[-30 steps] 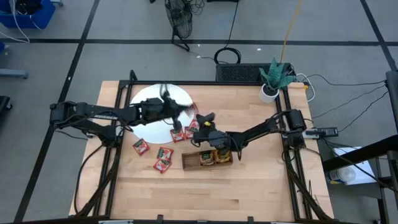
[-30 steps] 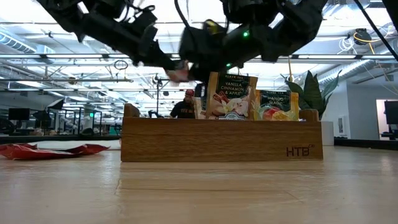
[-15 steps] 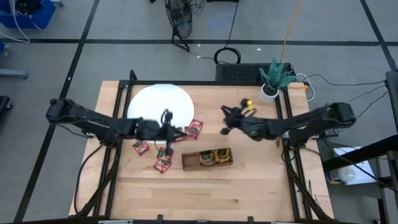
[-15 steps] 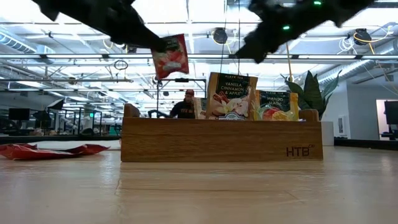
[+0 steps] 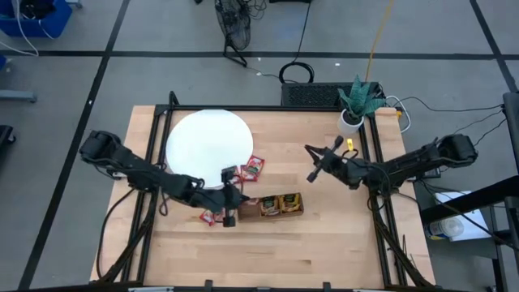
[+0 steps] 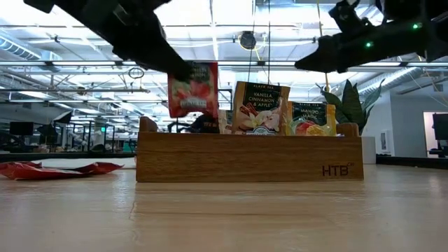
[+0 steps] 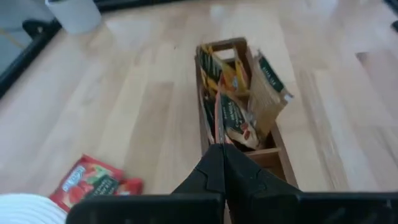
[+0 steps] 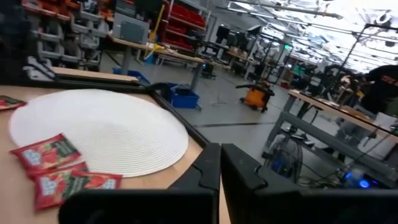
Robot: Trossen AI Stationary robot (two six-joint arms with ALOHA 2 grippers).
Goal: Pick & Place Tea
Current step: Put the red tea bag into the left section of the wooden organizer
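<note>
Red tea sachet [image 6: 192, 89] pinched in left claw [image 5: 228, 212], over tray [image 6: 249, 157], right claw [image 5: 314, 173] closed, empty.

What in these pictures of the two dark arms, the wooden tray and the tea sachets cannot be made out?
- Left gripper in the high view: the tray's left compartment lies hidden under it.
- Red sachet in the low view: its print is too blurred to read.
- Loose red sachets in the low view: seen edge-on, uncountable.

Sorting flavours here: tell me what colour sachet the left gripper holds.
Red sachet, clearest in the low view.
</note>
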